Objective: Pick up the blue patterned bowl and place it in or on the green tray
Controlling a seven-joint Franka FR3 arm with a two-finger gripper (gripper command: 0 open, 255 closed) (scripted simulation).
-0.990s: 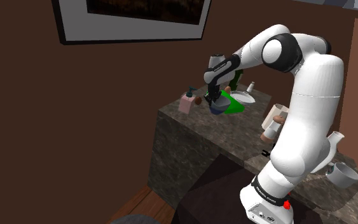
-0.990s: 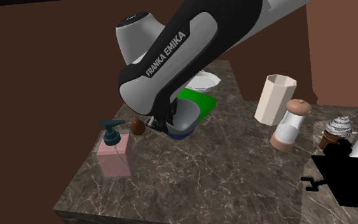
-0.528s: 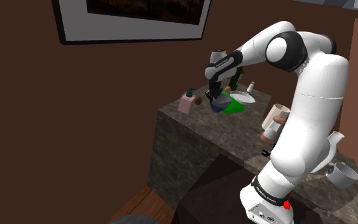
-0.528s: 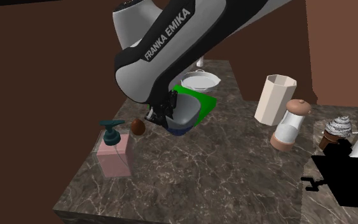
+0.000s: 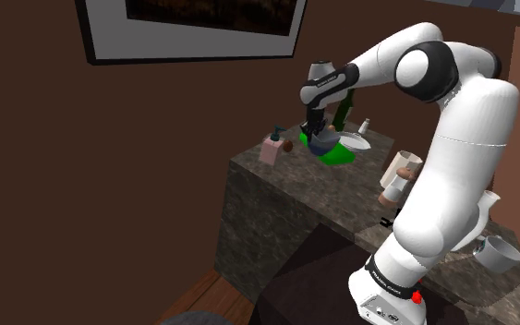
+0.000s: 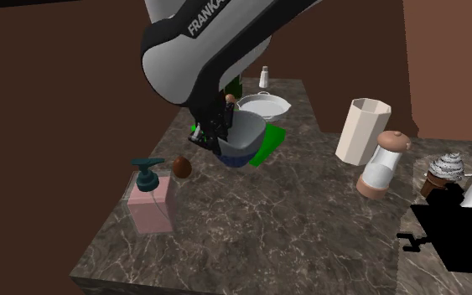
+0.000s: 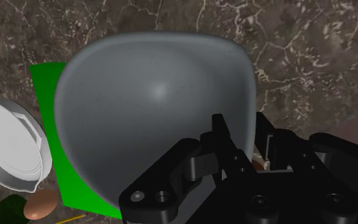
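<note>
1. The black fingers [image 7: 225, 143] are clamped on the rim of the bowl [image 7: 152, 108], one inside the wall and one outside it
2. The bowl [image 6: 244, 138] is grey inside with a blue base, and hangs tilted in the air above the bench [image 6: 267, 243]
3. It hangs over the green tray [image 6: 269, 141], whose flat sheet shows beneath and beside it in the wrist view [image 7: 47, 83]
4. In the shoulder view the bowl [image 5: 322, 142] sits just below the wrist, over the tray [image 5: 339, 155]
5. A white dish [image 6: 267, 105] lies just beyond the tray
6. A pink soap dispenser [image 6: 150, 201] and a small brown rounded thing [image 6: 182, 167] stand on the bench nearer the second exterior view's left
</note>
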